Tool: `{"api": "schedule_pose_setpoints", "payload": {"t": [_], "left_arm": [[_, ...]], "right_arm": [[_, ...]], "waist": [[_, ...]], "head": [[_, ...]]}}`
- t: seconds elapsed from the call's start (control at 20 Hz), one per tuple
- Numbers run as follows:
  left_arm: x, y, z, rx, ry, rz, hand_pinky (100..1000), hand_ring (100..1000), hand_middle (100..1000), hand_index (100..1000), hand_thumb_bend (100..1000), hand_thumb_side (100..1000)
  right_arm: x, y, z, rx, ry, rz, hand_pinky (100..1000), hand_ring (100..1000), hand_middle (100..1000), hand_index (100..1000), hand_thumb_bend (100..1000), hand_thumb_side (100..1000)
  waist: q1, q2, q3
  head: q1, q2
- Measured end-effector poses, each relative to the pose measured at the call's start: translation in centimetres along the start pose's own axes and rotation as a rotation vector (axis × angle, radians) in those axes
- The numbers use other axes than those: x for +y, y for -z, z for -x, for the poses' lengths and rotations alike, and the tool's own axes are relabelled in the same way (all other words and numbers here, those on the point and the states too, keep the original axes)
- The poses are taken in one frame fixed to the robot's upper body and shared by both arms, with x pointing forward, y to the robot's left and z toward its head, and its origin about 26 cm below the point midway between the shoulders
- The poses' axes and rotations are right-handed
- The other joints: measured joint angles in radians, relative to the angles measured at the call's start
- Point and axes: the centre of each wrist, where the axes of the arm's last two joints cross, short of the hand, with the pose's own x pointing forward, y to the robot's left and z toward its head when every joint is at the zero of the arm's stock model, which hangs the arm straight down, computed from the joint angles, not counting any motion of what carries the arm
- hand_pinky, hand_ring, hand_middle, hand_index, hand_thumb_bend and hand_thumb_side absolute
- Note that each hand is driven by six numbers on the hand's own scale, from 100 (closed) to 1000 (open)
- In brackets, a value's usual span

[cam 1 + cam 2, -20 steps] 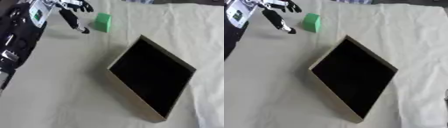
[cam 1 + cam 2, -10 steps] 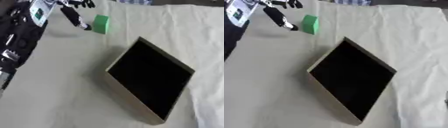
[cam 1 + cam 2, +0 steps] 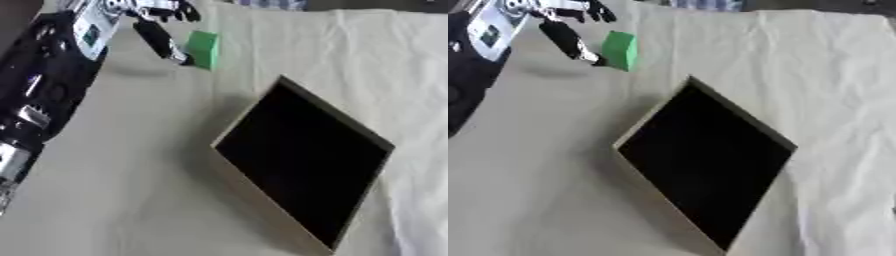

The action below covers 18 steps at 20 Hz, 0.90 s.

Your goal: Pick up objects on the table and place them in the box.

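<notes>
A green block [image 3: 204,48] stands upright on the cream cloth at the far left. My left hand [image 3: 156,24] is right beside it on its left, open, with the thumb [image 3: 163,42] stretched down to the block's left face and the fingers spread above its top. The box [image 3: 302,159] lies in the middle, turned like a diamond, with a tan rim and a dark inside where nothing shows. My right hand appears in neither view.
My black left arm [image 3: 44,85] runs along the left edge of the table. The cream cloth [image 3: 833,75] lies wrinkled on the right side. A strip of patterned fabric [image 3: 267,4] shows at the far edge.
My left hand has drifted toward the green block, the thumb now at its left face. The box and block have kept their places on the cloth.
</notes>
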Motion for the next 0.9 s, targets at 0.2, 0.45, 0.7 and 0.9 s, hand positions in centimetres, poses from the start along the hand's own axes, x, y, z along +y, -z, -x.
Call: {"api": "schedule_pose_setpoints", "payload": {"t": [0.2,0.45,0.7,0.9], "left_arm": [[0.2,0.0,-0.2,-0.008,0.000,-0.003,874,952,912,970,453,408],[0.8,-0.1,-0.4,-0.004,0.012,-0.041,872,953,914,968,461,381],[1.8,-0.5,-0.7,0.012,0.031,-0.103,868,946,910,964,449,383],[2.7,-0.7,-1.3,0.004,0.045,-0.133,869,946,910,963,438,379]], "right_arm": [[0.2,0.2,0.0,-0.002,0.006,0.009,634,661,582,750,100,804],[0.4,0.1,0.0,0.004,0.013,0.015,630,659,579,748,100,809],[0.5,0.0,0.0,0.010,0.017,0.010,627,657,577,747,100,814],[0.6,0.0,0.0,0.017,0.022,0.006,627,657,576,746,100,813]], "waist": [[-0.003,0.011,0.000],[-0.008,0.022,-0.002],[-0.010,0.025,-0.001],[-0.010,0.026,0.000]], "head": [[0.005,-0.009],[0.013,-0.024],[0.013,-0.026],[0.013,-0.025]]}}
